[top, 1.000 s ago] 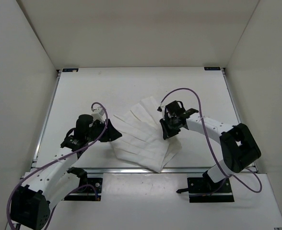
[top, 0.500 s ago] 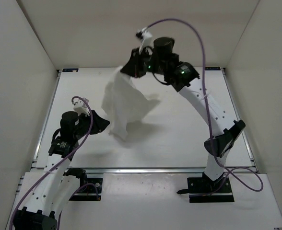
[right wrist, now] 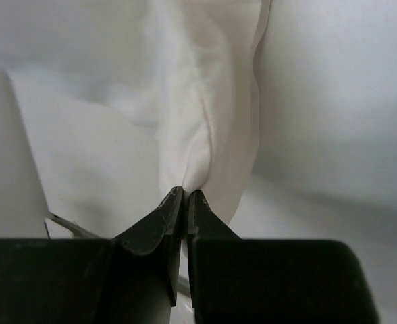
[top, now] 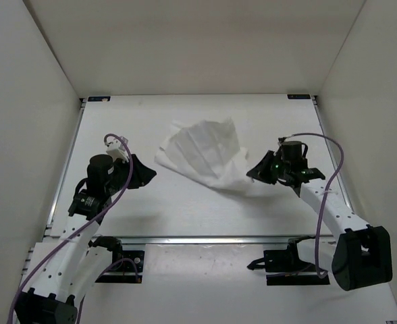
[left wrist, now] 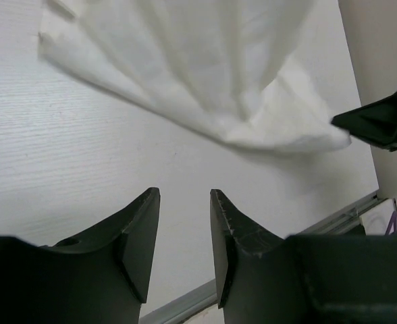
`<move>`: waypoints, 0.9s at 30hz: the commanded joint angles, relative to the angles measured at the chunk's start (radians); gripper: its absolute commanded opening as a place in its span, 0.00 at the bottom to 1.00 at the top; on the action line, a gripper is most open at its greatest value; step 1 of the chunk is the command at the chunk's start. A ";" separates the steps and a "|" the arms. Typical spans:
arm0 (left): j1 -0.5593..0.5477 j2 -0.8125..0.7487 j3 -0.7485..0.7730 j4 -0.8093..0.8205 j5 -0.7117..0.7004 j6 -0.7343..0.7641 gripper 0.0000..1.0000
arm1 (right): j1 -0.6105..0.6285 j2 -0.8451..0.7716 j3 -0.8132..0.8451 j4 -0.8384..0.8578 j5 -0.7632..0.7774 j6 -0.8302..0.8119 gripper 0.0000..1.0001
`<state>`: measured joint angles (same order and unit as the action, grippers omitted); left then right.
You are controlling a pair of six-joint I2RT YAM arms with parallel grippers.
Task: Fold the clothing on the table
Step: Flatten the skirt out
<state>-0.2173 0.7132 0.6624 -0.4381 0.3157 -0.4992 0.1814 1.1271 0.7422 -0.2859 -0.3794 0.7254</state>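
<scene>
White and thin, the pleated garment is pinched at one bunched corner between the closed jaws of the right gripper. That slim pinch looks like the main risk. Only a small gather of cloth sits at the very fingertips, so a firm pull could let it slip free and drop the corner in a heap. A drag across the tabletop could also rumple the pleats, since nothing pins the far side. The left gripper hovers near the garment's left edge without touching it, jaws apart and holding nothing.

The garment lies mid-tabletop, between the two arms. It fans out from the held corner toward the far left, crease lines spreading like ribs. Its right end is crumpled and its left border is uneven.
</scene>
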 commanded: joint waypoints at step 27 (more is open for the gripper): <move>-0.050 -0.012 -0.046 0.015 0.000 -0.027 0.51 | 0.154 -0.125 0.012 -0.010 0.227 0.080 0.00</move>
<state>-0.2386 0.6895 0.6411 -0.4473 0.2966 -0.5213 0.3065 1.0382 0.8845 -0.2550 -0.1802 0.7940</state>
